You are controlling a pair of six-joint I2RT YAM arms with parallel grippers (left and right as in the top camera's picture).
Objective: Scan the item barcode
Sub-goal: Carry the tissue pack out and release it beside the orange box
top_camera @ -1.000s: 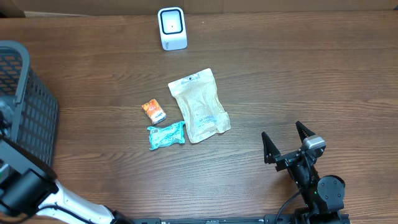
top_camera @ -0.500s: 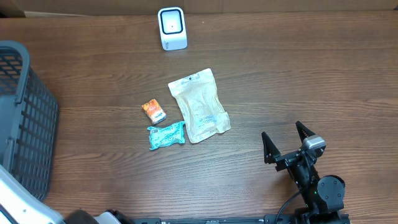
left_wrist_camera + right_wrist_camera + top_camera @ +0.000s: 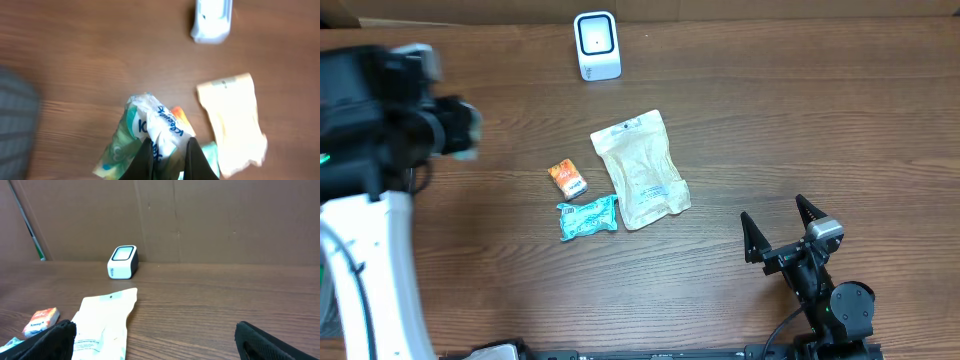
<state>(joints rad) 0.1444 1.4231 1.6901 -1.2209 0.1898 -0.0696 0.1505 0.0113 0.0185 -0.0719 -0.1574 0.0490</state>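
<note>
Overhead view: the left gripper (image 3: 458,128) is at the upper left of the table (image 3: 800,110). It is blurred, and a pale green item shows at its tip.

Left wrist view confirms the grip. Both fingers (image 3: 146,157) are clamped together on the lower end of a white-and-green packet (image 3: 150,122) with blue lettering. The packet is held above the wood. Its barcode cannot be made out in any view.

The white scanner (image 3: 597,45) stands near the far edge of the table. The held packet is well apart from it, to its left in the overhead view.

Three items lie flat in the middle of the table:
- A beige pouch (image 3: 640,170), with its hang-hole end toward the scanner.
- A small orange packet (image 3: 566,178), just beside the pouch on its left and not touching it.
- A teal packet (image 3: 588,217), with its right end at the pouch's lower left edge. Contact cannot be confirmed.

The right gripper (image 3: 772,210) is at the lower right of the table, well apart from all items. Its jaws are spread wide with nothing between them. In the right wrist view, the two fingertips occupy the bottom corners, with the pouch, the orange packet and the scanner ahead of them.
</note>
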